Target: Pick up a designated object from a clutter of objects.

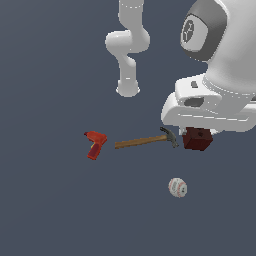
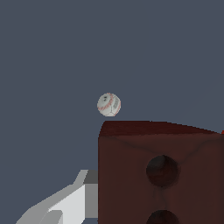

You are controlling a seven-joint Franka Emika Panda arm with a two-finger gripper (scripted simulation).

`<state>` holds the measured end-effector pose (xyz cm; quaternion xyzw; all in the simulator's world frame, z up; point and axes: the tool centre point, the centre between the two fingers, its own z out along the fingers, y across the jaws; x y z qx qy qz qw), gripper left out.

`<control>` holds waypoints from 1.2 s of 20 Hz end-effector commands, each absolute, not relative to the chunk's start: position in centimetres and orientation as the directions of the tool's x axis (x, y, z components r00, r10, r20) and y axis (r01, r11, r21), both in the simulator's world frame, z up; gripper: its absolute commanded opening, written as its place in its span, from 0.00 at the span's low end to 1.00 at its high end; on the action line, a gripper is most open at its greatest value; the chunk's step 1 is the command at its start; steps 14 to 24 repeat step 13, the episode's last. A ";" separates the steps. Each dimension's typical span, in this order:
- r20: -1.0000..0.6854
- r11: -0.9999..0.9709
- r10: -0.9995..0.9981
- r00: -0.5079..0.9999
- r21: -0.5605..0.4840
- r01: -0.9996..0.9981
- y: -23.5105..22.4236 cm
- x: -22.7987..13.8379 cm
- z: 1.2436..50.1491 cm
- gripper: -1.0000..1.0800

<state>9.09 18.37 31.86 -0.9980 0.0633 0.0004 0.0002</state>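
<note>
Plain slate-grey floor (image 1: 50, 210); tool (image 1: 200, 131) holding dark red block (image 1: 196, 140).

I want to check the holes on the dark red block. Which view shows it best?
The wrist view: the dark red block fills it, with two holes visible. The exterior view shows the block small and partly hidden under the arm's hand.

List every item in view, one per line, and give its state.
Block: held off the floor, in the gripper, one finger beside it.
Hammer: lying flat, head toward the block.
Drill: lying on its side.
Baseball: resting alone, apart from the rest.
</note>
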 end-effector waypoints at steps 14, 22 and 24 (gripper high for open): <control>0.000 -0.992 -0.127 0.992 0.000 -0.127 17.9 9.9 36.6 0.00; 0.000 -0.992 -0.127 0.992 0.000 -0.127 17.9 9.9 36.6 0.00; 0.000 -0.992 -0.127 0.992 0.000 -0.127 17.9 9.9 36.6 0.00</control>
